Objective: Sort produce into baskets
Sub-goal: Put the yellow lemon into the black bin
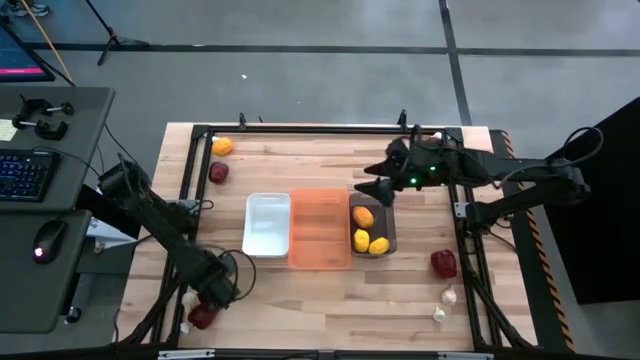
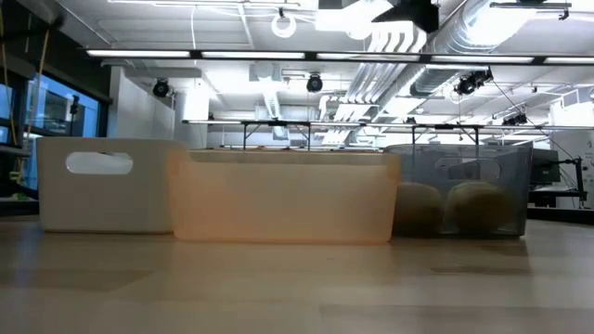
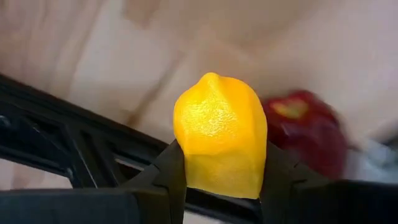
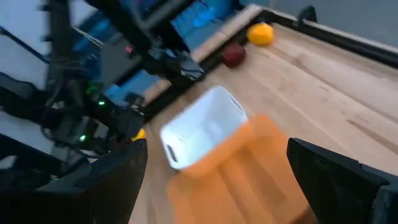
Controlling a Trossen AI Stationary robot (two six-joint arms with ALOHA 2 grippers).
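Observation:
My left gripper (image 1: 208, 291) is at the table's near left corner, shut on a yellow lemon (image 3: 219, 134). A dark red piece (image 3: 308, 132) lies just behind the lemon, and shows beside the gripper from above (image 1: 202, 316). The white basket (image 1: 267, 224), orange basket (image 1: 320, 230) and grey basket (image 1: 388, 228) stand side by side mid-table. Two lemons (image 1: 364, 216) and an orange-coloured fruit lie in the grey one. My right gripper (image 4: 211, 186) hangs open over the grey basket's far end (image 1: 374, 189), with nothing between its fingers. My left gripper pinches the lemon's lower half (image 3: 186, 168) between its two fingers, one on each side, with the pointed end sticking out past the fingertips. The fingers come steeply from above. The lemon is clear of the table.
A lemon (image 1: 222, 146) and a dark red piece (image 1: 218, 172) lie at the far left. Another red piece (image 1: 443, 263) and two whitish bulbs (image 1: 449, 296) (image 1: 438, 314) lie near right. A black frame (image 1: 300, 129) rims the table. A desk with a keyboard (image 1: 25, 175) stands to the left.

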